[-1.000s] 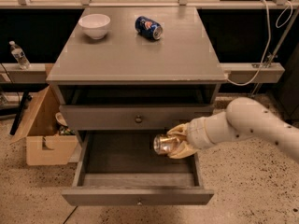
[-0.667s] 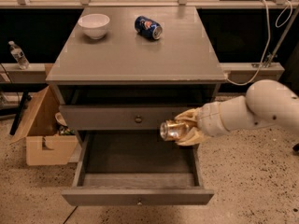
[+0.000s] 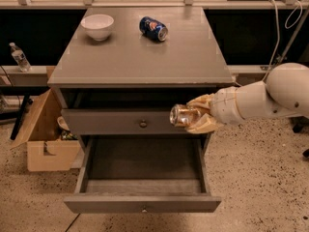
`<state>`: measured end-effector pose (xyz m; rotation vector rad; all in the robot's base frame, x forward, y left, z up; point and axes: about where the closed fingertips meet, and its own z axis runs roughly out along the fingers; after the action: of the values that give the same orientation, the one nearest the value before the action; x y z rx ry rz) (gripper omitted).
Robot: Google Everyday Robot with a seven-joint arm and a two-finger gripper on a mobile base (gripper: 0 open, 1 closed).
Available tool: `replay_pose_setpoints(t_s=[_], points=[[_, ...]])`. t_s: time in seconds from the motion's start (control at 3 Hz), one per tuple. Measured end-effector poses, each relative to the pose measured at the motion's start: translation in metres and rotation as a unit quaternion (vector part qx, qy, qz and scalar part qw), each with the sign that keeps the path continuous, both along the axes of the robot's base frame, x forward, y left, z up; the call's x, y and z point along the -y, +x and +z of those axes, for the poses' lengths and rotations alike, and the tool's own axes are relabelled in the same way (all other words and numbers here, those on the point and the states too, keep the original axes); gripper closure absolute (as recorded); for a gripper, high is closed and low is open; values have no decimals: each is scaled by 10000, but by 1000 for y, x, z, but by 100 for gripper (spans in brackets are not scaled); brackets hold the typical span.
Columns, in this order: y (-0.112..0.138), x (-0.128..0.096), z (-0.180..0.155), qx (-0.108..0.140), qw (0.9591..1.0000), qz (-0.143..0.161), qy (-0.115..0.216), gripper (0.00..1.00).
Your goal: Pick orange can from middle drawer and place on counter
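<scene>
The orange can point(image 3: 182, 115) lies sideways in my gripper point(image 3: 195, 115), its silver end facing left. The gripper is shut on it and holds it in the air at the right, in front of the upper drawer front point(image 3: 130, 123), above the open middle drawer point(image 3: 143, 203). The drawer is pulled out, and the part of its inside that shows is bare. The counter point(image 3: 145, 57) lies above and left of the can. My white arm point(image 3: 263, 98) reaches in from the right.
A white bowl point(image 3: 97, 26) and a blue can point(image 3: 153, 28) lying on its side sit at the back of the counter. An open cardboard box point(image 3: 46, 134) stands on the floor at the left. A water bottle point(image 3: 19, 57) stands on a ledge at the far left.
My gripper has lifted the orange can up out of the middle drawer and a little to the right. It now hangs at the height of the upper drawer front.
</scene>
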<state>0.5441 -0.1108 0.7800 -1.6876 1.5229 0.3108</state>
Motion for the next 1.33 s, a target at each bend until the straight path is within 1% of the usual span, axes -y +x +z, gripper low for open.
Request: replay_pose_setpoints(t_s=[0.33, 0.67, 1.0, 1.33], points=[[14, -3, 29, 133, 9999, 4, -63, 100], [46, -5, 84, 357, 9991, -159, -152, 100], [72, -11, 108, 267, 9988, -390, 99, 100], [128, -29, 108, -66, 9968, -677, 410, 100]])
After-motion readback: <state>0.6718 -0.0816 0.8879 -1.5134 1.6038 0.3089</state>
